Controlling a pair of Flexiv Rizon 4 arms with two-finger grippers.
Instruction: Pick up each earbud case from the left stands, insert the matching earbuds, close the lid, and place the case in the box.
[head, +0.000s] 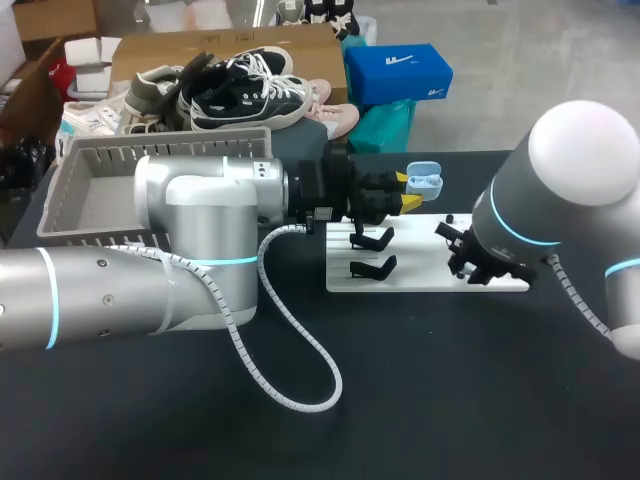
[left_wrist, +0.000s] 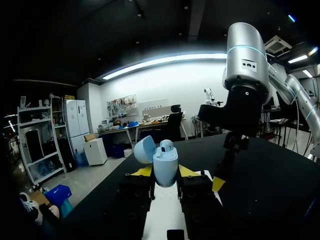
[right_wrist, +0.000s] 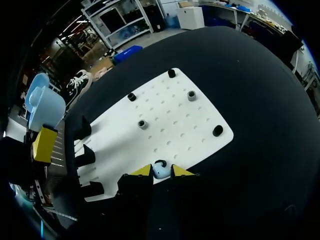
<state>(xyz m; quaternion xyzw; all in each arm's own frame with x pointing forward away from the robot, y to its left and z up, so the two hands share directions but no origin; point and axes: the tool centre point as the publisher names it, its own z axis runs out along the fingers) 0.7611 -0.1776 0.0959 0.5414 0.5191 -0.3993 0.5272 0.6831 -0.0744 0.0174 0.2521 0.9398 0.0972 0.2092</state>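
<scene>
Head view: left end effector (head: 407, 190) is clamped on the earbud case (head: 427, 183), lid open, held above the far edge of the white board (head: 420, 272), which lies right of centre on the worktop (head: 450, 390). Two black stands (head: 372, 240) sit at the board's left end. Right end effector (head: 468, 262) is down on the board's right part. Grey box (head: 160, 141) is at the worktop's far left corner. Left wrist view: case (left_wrist: 165, 166) is pinched from both sides between the yellow tips, lid (left_wrist: 144, 149) tipped back, one seated earbud (left_wrist: 167, 145) in it; right arm (left_wrist: 242, 65) just ahead. Right wrist view: right end effector (right_wrist: 161, 171) is grasping a light-blue earbud (right_wrist: 160, 169) at the board's (right_wrist: 175, 120) near edge; case (right_wrist: 45, 107) hangs beyond the stands (right_wrist: 85, 156).
</scene>
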